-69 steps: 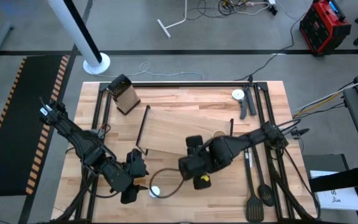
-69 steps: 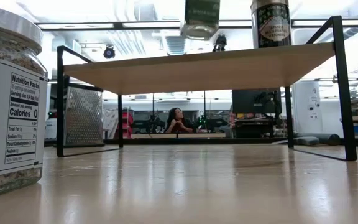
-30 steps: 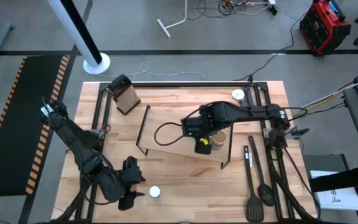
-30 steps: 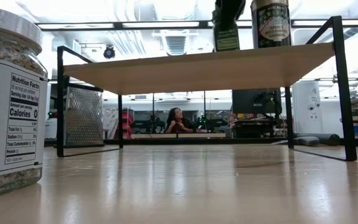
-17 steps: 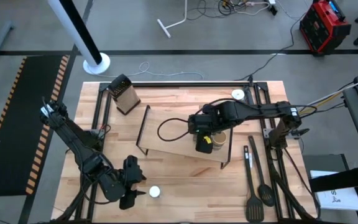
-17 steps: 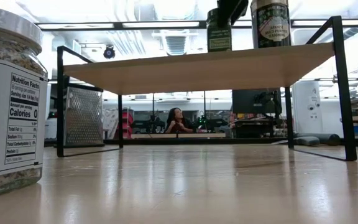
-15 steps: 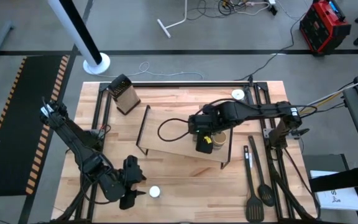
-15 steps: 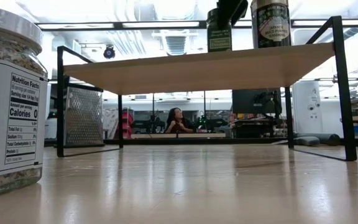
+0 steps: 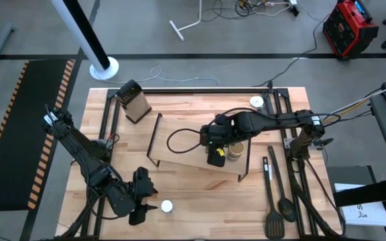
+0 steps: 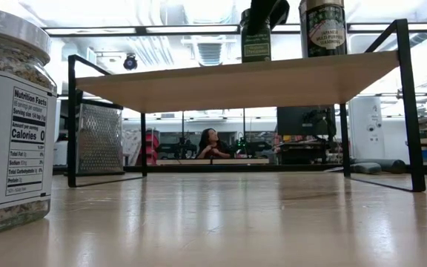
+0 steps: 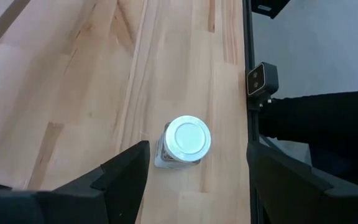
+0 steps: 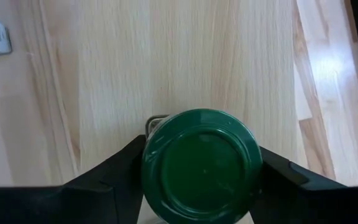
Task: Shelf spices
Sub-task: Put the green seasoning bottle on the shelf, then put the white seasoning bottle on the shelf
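Between the fingers of the right gripper [image 12: 197,180] sits the green-lidded jar [image 12: 199,163], standing upright on the shelf [image 9: 186,137]. In the right wrist view the dark fingers flank the lid on both sides, very close to it, but whether they press on the jar or have just let go cannot be told. In the low view the jar's base appears to rest on the board. Just beside this gripper, toward the shelf's right frame end, stands the tan-lidded jar [image 9: 234,152], also upright on the board.

Over the near edge of the table [image 9: 193,194], the left gripper [image 11: 194,163] hovers with its fingers spread apart and holding nothing. Directly ahead of them, in the gap between, the white-lidded jar [image 11: 182,142] stands upright on the tabletop, touching neither finger. A black-lidded jar cannot be made out in any view.

Far from both grippers, a box grater [image 9: 133,101] stands at the table's back left corner.
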Motion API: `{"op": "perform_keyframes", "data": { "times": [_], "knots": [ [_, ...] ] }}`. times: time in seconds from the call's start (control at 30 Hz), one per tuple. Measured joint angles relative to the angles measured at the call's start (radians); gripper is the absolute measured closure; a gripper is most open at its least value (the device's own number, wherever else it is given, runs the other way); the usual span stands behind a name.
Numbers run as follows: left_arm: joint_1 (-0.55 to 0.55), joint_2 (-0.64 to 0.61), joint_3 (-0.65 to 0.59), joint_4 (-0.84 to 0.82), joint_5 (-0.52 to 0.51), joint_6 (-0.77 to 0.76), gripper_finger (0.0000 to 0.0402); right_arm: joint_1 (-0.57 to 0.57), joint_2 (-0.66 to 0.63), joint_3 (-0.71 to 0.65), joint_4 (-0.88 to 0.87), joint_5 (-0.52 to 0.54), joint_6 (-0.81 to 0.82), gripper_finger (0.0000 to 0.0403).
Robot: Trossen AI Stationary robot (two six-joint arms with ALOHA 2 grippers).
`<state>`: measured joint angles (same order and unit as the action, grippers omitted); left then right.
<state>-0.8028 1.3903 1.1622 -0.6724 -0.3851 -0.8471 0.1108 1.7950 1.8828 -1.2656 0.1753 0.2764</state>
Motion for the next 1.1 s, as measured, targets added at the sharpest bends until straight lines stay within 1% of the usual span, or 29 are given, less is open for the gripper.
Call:
{"op": "perform_keyframes", "data": {
  "times": [0.43, 0.8, 0.97, 1.1],
  "knots": [
    [0.0, -0.001, 0.0, 0.0, 0.001, 0.0, 0.0144, 0.0, 0.0, 0.0, 0.001, 0.001, 0.025, 0.0178],
    [0.004, -0.001, 0.0, 0.0, 0.001, 0.008, 0.0144, -0.001, -0.005, 0.09, -0.067, 0.01, -0.014, 0.0129],
    [0.004, -0.001, 0.0, 0.0, 0.002, 0.004, 0.0144, -0.002, -0.006, 0.163, -0.188, 0.011, 0.002, 0.0105],
    [0.004, -0.001, 0.0, 0.0, 0.01, 0.047, 0.0144, 0.011, -0.015, 0.22, -0.277, 0.011, 0.037, 0.0095]
  ]
}}
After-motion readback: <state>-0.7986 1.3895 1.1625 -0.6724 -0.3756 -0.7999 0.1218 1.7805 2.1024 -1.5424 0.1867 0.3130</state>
